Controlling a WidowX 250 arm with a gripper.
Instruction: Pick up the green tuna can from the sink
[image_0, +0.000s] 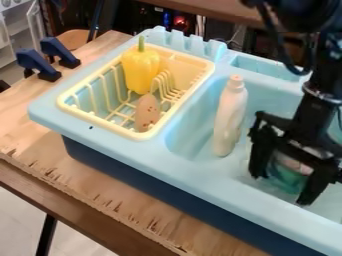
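Observation:
The black gripper (282, 187) hangs low over the right part of the sink, its two fingers spread wide. Between and just behind them is a round green and whitish container (287, 176), partly hidden by the fingers; whether they touch it I cannot tell. To the gripper's left, a pale bottle (229, 120) with a small cap stands upright in the basin. A yellow bell pepper (140, 70) and a brownish, spotted oblong item (147, 113) are in the cream dish rack (69, 106) at the sink's left end.
The light blue toy sink (137, 157) stands on a wooden table (107, 192) with a rough front edge. Two dark blue clamps (37, 64) are at the table's left side. Scalloped posts rise along the sink's back rim, beside a shallow recess (267, 67).

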